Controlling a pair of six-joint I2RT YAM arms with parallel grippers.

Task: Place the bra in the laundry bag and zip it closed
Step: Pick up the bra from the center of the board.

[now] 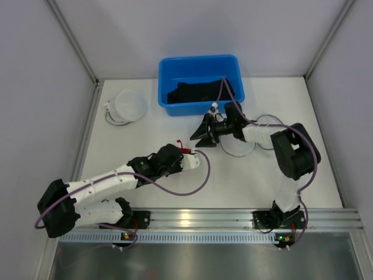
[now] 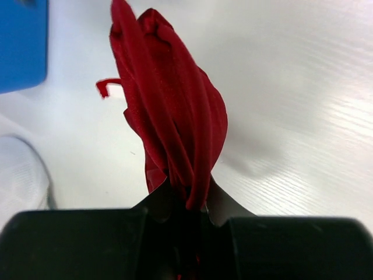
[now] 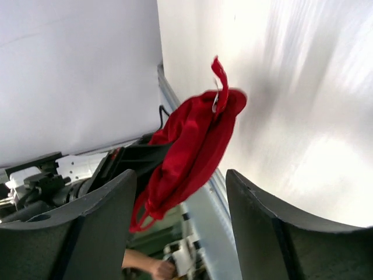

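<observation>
Pinching bra (image 2: 175, 116) mid-table with left gripper (image 2: 186, 201), jaws nearly closed on bunched cloth. At one o'clock, holding nothing with right gripper (image 3: 179, 172), jaws well apart. Could slip from so thin a pinch, or snag on those open jaws, heading for what looks like the bag (image 1: 129, 105) at three o'clock.

Pale grey walls (image 1: 192, 26) are enclosing a white table (image 1: 145, 134), which is reflecting soft overhead light.
</observation>
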